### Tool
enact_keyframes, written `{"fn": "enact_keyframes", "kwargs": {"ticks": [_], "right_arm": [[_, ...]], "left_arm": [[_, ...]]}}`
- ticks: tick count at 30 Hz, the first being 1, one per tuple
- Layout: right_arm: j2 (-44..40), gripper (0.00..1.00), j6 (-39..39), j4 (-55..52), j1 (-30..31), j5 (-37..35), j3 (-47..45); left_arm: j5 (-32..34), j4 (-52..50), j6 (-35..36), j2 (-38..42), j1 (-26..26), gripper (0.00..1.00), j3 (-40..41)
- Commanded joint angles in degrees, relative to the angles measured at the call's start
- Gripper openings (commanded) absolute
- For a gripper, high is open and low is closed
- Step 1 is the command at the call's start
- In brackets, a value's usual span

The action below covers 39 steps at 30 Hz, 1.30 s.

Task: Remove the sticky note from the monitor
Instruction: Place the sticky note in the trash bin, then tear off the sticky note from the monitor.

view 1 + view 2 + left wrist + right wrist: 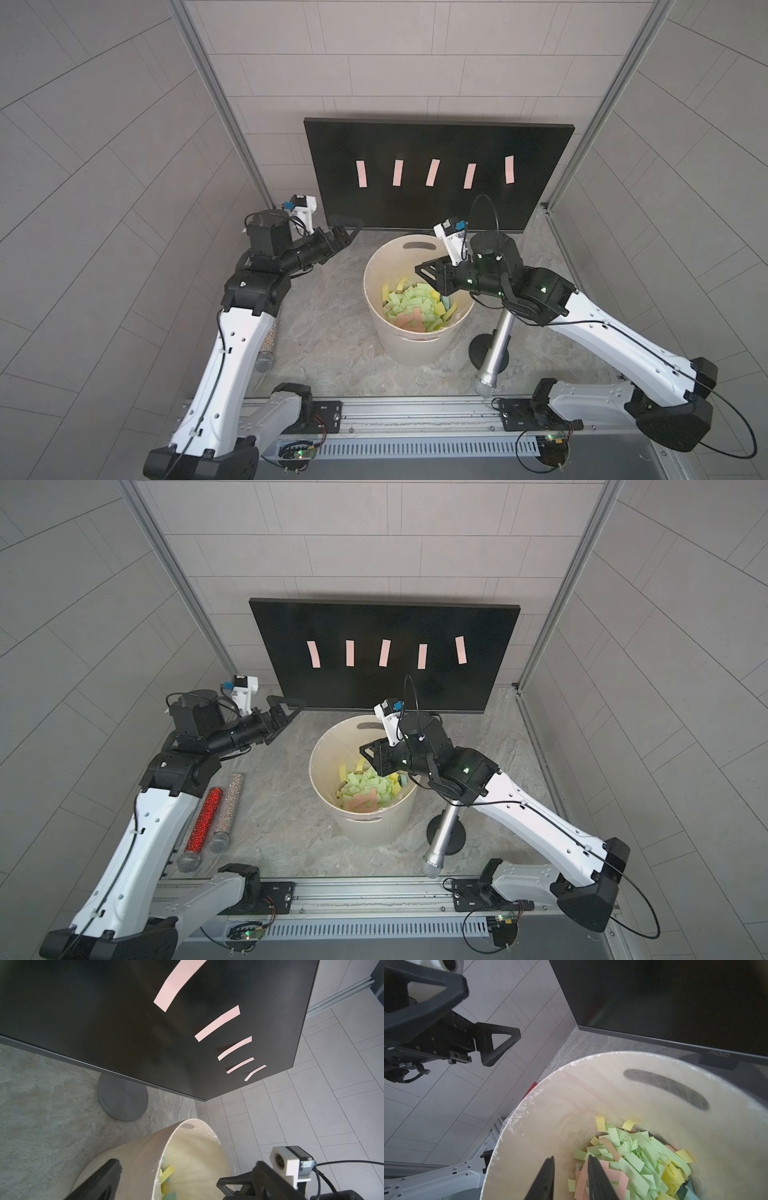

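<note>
My right gripper [571, 1157] hangs over the bucket [539, 1126], fingers parted with nothing between them, pink strips [618, 1177] just below the tips; my left gripper [348, 229] stands spread wide and empty beside a lower corner of the monitor [415, 141]. Five pink sticky notes [469, 176] sit on the monitor, up and beyond both sets of fingers. For this drop I'd open wider, check nothing clings to a pad, then clear the rim.
</note>
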<state>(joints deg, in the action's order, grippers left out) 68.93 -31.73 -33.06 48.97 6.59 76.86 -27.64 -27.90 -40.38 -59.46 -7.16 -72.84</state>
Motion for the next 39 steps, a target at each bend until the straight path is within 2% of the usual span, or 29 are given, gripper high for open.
{"fn": "enact_keyframes", "kwargs": {"ticks": [1,6,14,25,33,39], "right_arm": [[-1.0,0.32,2.3,-1.5,-1.1,-1.8,1.7],[-2.4,0.40,2.6,-1.7,-6.1,0.3,2.9],[-4.1,0.43,-2.2,0.2,-21.6,11.0,3.3],[-4.1,0.46,-18.3,13.7,-41.0,21.4,-4.0],[-1.9,0.48,-30.7,27.7,-48.1,23.1,-9.6],[1.1,0.49,-37.2,35.5,-50.7,23.3,-10.4]], "left_arm": [[-0.3,0.5,0.3,-0.2,-0.3,1.00,0.5],[-0.2,0.5,0.5,-0.3,-0.3,1.00,0.4],[-0.2,0.6,0.8,-0.6,-0.3,1.00,0.7],[0.0,0.4,1.1,-0.4,-0.3,1.00,1.1],[0.1,0.1,1.5,-0.4,-0.3,1.00,1.1],[0.2,-0.1,1.9,-0.3,-0.3,1.00,1.1]]}}
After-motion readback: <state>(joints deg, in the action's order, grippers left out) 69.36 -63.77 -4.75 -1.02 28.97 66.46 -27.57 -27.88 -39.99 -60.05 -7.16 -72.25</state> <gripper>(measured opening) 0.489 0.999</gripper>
